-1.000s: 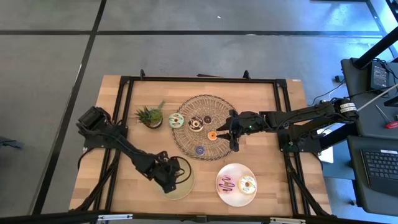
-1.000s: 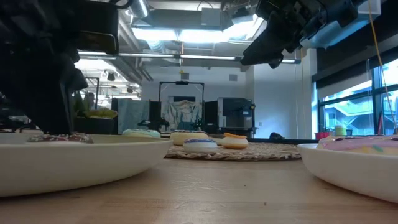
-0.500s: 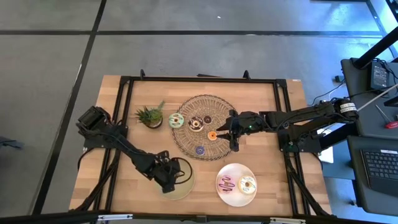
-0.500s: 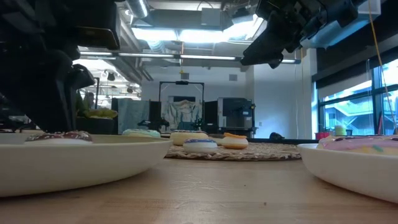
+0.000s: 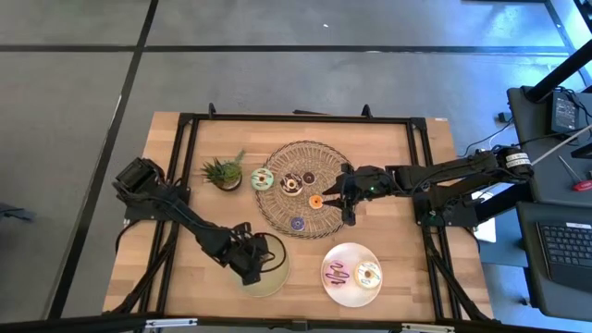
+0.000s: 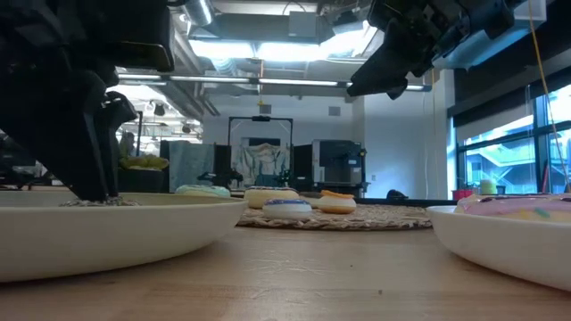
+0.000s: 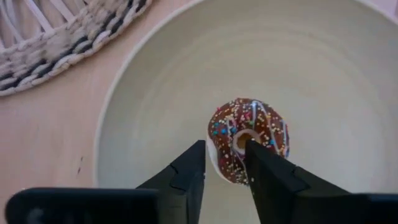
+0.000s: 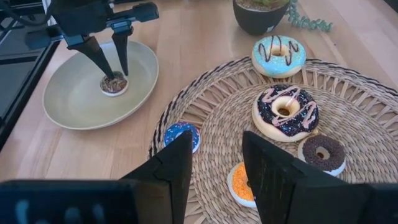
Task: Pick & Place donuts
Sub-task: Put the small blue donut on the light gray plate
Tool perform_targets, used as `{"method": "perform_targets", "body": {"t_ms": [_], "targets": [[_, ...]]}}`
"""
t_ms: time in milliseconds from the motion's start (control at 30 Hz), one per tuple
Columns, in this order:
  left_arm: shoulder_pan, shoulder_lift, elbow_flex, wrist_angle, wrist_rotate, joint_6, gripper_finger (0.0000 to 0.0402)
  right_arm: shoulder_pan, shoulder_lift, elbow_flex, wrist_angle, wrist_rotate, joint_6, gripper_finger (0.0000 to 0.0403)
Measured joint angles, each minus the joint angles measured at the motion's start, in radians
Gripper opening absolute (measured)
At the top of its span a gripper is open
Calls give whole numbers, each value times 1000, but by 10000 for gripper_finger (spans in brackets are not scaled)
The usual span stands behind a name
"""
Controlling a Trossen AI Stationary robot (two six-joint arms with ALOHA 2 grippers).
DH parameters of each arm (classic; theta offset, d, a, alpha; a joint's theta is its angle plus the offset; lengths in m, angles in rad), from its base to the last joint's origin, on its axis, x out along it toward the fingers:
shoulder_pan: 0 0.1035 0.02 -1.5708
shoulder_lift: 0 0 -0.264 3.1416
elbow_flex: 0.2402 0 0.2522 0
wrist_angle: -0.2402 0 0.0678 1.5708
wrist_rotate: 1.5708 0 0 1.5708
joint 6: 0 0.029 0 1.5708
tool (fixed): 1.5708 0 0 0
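A brown sprinkled donut (image 7: 264,127) lies flat in the pale green plate (image 5: 280,274) at the table's near left. My left gripper (image 7: 224,158) is open and points down over it, its fingers astride the donut's ring. My right gripper (image 8: 217,155) is open and empty, high over the right edge of the woven mat (image 5: 277,208). On the mat lie a light-blue donut (image 8: 278,55), a large chocolate-and-pink donut (image 8: 285,112), a small brown donut (image 8: 322,154), an orange donut (image 8: 238,183) and a blue donut (image 8: 180,134). My left gripper points down, with one finger (image 7: 258,162) at the donut's hole and the other (image 7: 193,165) outside the ring's rim (image 7: 214,143). The donut rests flat on the plate's floor. I cannot tell whether the fingers touch it.
A small potted plant (image 5: 223,172) stands left of the mat. A white plate (image 5: 353,294) at the near right holds a pink donut (image 5: 339,273) and a pale donut (image 5: 368,274). Bare wood lies between the two plates and at the far right.
My left gripper has stayed low over the green plate and its fingers have spread apart. The brown donut now sits lower, flat on the plate's floor.
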Motion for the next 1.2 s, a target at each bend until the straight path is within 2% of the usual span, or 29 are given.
{"method": "perform_targets", "body": {"t_ms": [267, 433, 600, 733, 1067, 1200], "targets": [[38, -77, 0, 15, -82, 0, 125, 0, 0, 0, 1, 0, 0, 142], [106, -83, 1, 170, -182, 12, 121, 0, 0, 0, 0, 0, 0, 142], [183, -83, 1, 324, -193, 186, 123, 0, 0, 0, -2, 0, 0, 142], [224, -83, 1, 431, -211, 268, 125, 0, 0, 0, -21, 0, 1, 142], [272, -70, 1, 463, -257, 306, 125, 0, 0, 0, -131, -1, 59, 142], [280, -48, 0, 460, -237, 313, 123, 0, 0, 0, -133, -1, 79, 142]]}}
